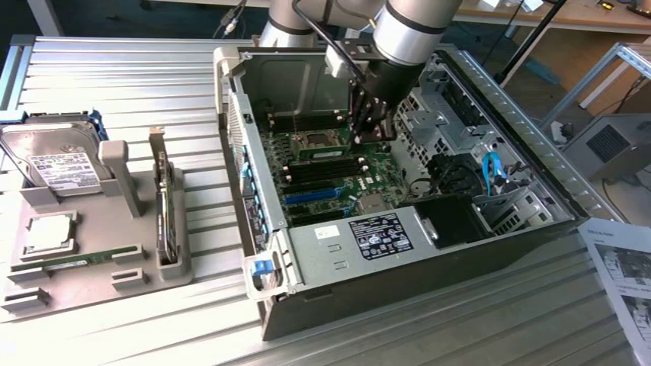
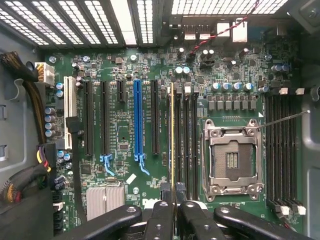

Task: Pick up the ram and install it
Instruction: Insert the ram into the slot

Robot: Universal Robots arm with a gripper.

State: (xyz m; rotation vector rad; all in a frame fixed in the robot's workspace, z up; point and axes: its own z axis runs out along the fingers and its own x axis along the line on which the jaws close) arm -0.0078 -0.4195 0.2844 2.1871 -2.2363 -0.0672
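1. Green circuit board shows edge-on in the wrist view. The ram [image 2: 172, 140] stands on its long edge with a thin yellowish line along its top.
2. The gripper [image 2: 173, 206] is clamped on the ram, with one black finger [image 2: 160, 220] against each flat side.
3. The ram runs parallel to the bank of black memory slots [image 2: 186, 145], which lies between the empty CPU socket [image 2: 232, 155] and the expansion slots. It lines up with the slot on the side toward the blue expansion slot [image 2: 138, 120]. Whether it is pressed fully home in that slot cannot be told.
4. A second bank of memory slots [image 2: 281, 145] sits on the far side of the CPU socket, and both banks are on the green motherboard [image 2: 120, 65].
5. In the exterior view the arm reaches down into the open computer case [image 1: 237, 137], which lies on its side. The gripper [image 1: 373, 131] is low over the motherboard, just beside the socket.
6. A grey tray [image 1: 142, 278] sits on the ribbed metal table [image 1: 133, 76], at the exterior view's left and well apart from the case.
7. The tray holds a hard drive [image 1: 56, 164], a square silver processor chip [image 1: 49, 232], an upright dark expansion card [image 1: 163, 206] and a narrow green board [image 1: 81, 262] standing on its long edge.
8. A printed paper sheet [image 1: 623, 267] lies at the exterior view's right edge.
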